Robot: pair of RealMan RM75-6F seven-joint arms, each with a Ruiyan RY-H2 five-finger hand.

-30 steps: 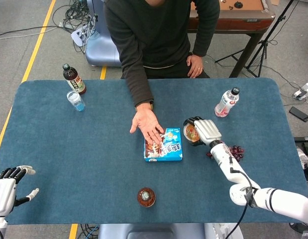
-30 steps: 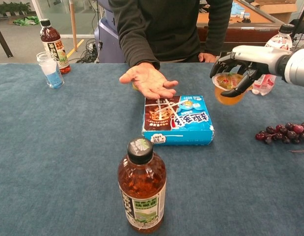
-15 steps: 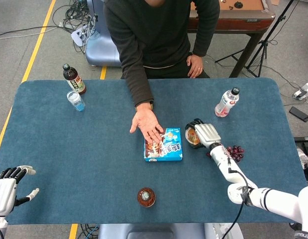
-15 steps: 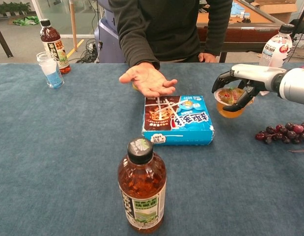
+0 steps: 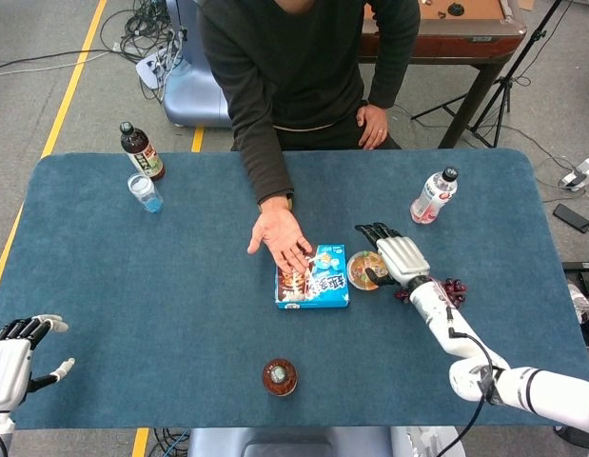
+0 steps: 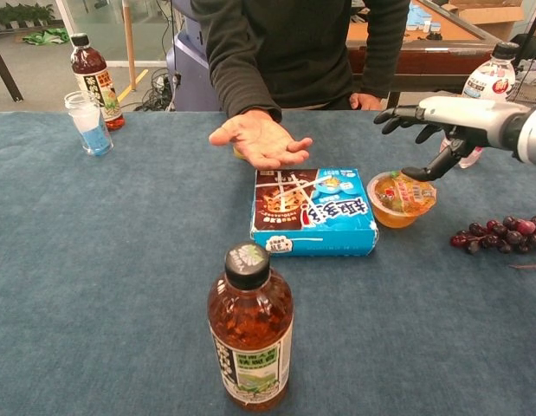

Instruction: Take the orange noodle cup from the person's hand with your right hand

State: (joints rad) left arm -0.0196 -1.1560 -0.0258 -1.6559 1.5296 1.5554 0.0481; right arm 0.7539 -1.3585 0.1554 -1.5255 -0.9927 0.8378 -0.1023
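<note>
The orange noodle cup (image 5: 362,271) (image 6: 401,199) stands on the blue table just right of a blue snack box (image 5: 313,277) (image 6: 313,210). My right hand (image 5: 399,255) (image 6: 436,121) hovers above and slightly behind the cup with fingers spread, holding nothing. The person's hand (image 5: 280,238) (image 6: 261,140) lies palm up and empty over the box's far left corner. My left hand (image 5: 13,357) hovers at the table's near left corner, fingers apart and empty.
Purple grapes (image 5: 451,290) (image 6: 501,232) lie right of the cup. A tea bottle (image 5: 279,376) (image 6: 249,329) stands near the front edge. A white bottle (image 5: 433,196) (image 6: 488,82) is far right; a dark bottle (image 5: 142,151) and plastic cup (image 5: 146,192) stand far left.
My right hand lowered the noodle cup onto the table beside the box, let go of it, and lifted away with fingers spread. The person's hand stayed put.
</note>
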